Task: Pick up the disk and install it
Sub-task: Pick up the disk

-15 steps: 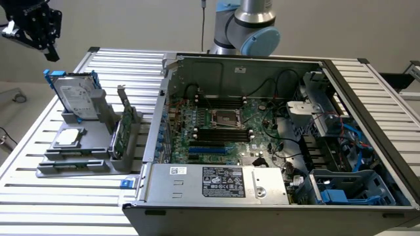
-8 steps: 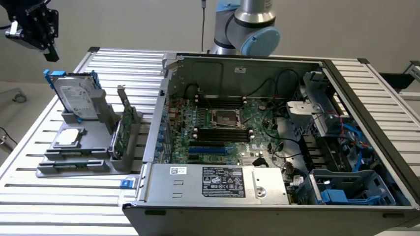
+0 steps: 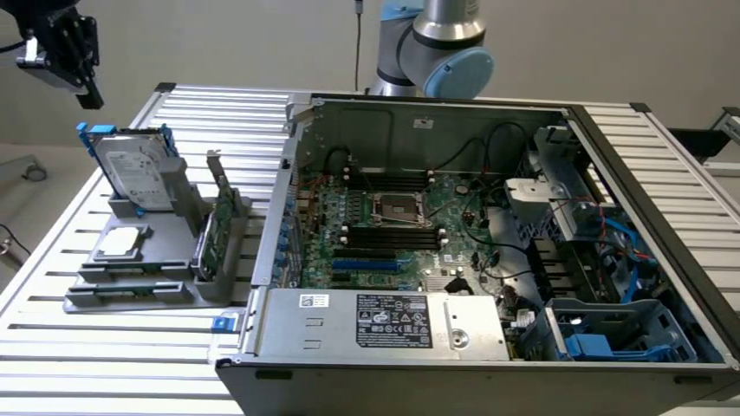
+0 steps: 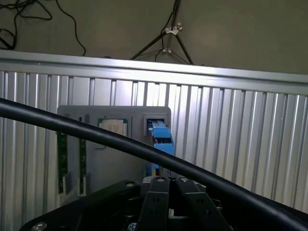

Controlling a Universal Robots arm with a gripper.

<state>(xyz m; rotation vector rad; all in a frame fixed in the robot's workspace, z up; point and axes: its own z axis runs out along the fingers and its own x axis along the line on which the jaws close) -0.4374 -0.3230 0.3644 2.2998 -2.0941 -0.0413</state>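
Note:
The disk (image 3: 133,169), silver-grey with a white label and blue side rails, stands upright in the back slot of a grey holder (image 3: 139,290) on the exterior view's left. My gripper (image 3: 89,94) hangs in the air above the disk, a little further to the exterior view's left, and touches nothing. In the wrist view the black fingers (image 4: 156,202) are pressed together and hold nothing. Beyond them lie the blue rail of the disk (image 4: 160,136) and the grey holder (image 4: 115,163).
A small flat silver processor chip lies on the holder, and a thin green card (image 3: 220,221) stands in it. The open computer case (image 3: 682,260) fills the exterior view's right, with a blue-fitted drive bay (image 3: 601,342) at its front corner. A black cable (image 4: 96,132) crosses the wrist view.

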